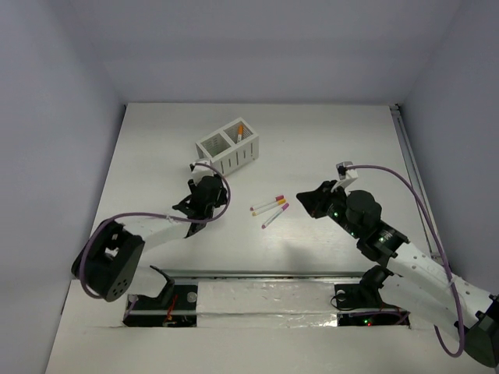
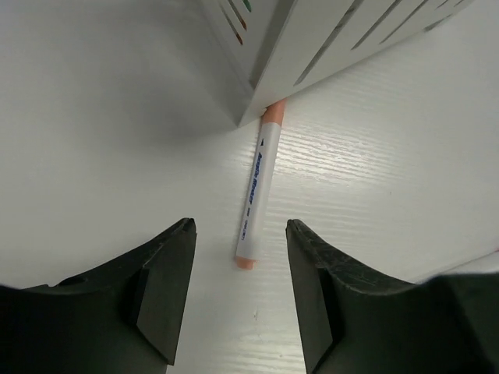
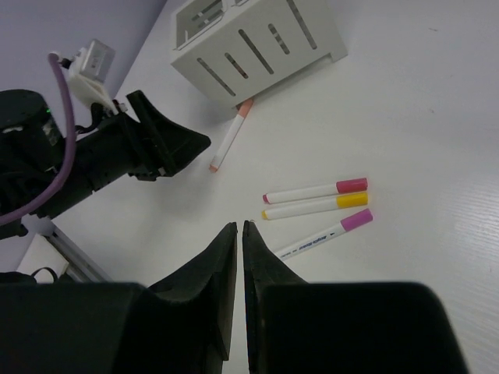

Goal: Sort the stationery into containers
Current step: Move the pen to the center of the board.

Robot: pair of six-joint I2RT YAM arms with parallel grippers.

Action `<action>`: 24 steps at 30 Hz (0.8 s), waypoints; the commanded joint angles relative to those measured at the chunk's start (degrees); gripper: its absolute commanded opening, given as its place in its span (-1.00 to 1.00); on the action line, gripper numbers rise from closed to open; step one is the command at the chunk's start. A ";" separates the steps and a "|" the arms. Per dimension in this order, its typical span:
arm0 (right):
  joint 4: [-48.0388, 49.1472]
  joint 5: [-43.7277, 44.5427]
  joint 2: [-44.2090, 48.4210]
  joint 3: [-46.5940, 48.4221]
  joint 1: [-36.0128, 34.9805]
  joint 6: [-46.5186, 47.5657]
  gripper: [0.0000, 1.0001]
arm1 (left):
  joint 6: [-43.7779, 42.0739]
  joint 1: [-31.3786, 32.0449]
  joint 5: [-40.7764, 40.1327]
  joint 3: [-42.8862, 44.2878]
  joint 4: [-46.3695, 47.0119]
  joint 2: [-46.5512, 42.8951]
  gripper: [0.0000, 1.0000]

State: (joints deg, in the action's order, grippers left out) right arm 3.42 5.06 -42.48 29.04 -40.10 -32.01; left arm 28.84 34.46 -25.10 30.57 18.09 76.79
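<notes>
- Four thin white marker pens show from the top camera; an orange-capped pen (image 1: 240,131) stands tilted in the right compartment of the small white slotted plastic organiser (image 1: 228,146), which sits far of centre on the white table (image 1: 351,140)
- Near and right of it, between the arms, lie a pink-capped pen (image 1: 267,203), a yellow-capped pen (image 1: 268,209) and a purple-capped pen (image 1: 276,216), close together
- The left gripper (image 1: 204,178) hangs just near of the organiser's near left corner; the right gripper (image 1: 302,199) sits right of the three loose pens, apart from them
- From the left wrist, the jaws stand spread and grasp nothing; a fifth pen (image 2: 256,187), white with pale orange ends, lies flat on the table between the fingers, touching neither; its far end is tucked against the organiser's bottom corner
- From the right wrist, the fingers are clenched almost together with nothing between them, above bare table near of the three pens; those lie roughly side by side, caps to the right; the fifth pen rests at the organiser's near wall, with the left gripper's tip just left of it
</notes>
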 commanded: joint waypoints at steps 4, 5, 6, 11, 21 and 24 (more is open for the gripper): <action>1.59 -1.19 0.03 0.14 -0.07 0.11 -0.75 | -2.47 0.17 -0.74 7.65 3.35 9.94 -0.09; 1.68 -1.37 -0.15 0.14 -0.07 0.11 -0.75 | -2.56 0.17 -1.00 8.45 3.36 12.39 -0.11; 1.85 -1.37 -0.32 0.14 -0.07 0.02 -0.75 | -2.82 0.17 -1.44 9.24 3.27 13.63 -0.12; 2.47 -2.16 -0.41 0.23 -0.07 -0.16 -0.75 | -3.79 -0.44 -3.99 11.88 4.50 18.74 -0.25; 2.56 -2.69 0.55 -0.03 -0.07 -0.60 -0.75 | -5.11 -1.06 -3.29 15.58 3.71 23.23 -0.52; 1.60 -2.34 2.31 0.23 -0.07 -0.42 -0.75 | -4.59 -1.06 -1.27 14.44 3.18 22.53 -0.86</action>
State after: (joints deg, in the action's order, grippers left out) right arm 3.42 2.98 -42.35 29.04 -40.10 -32.40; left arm 24.25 33.63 -27.49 44.66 21.67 100.01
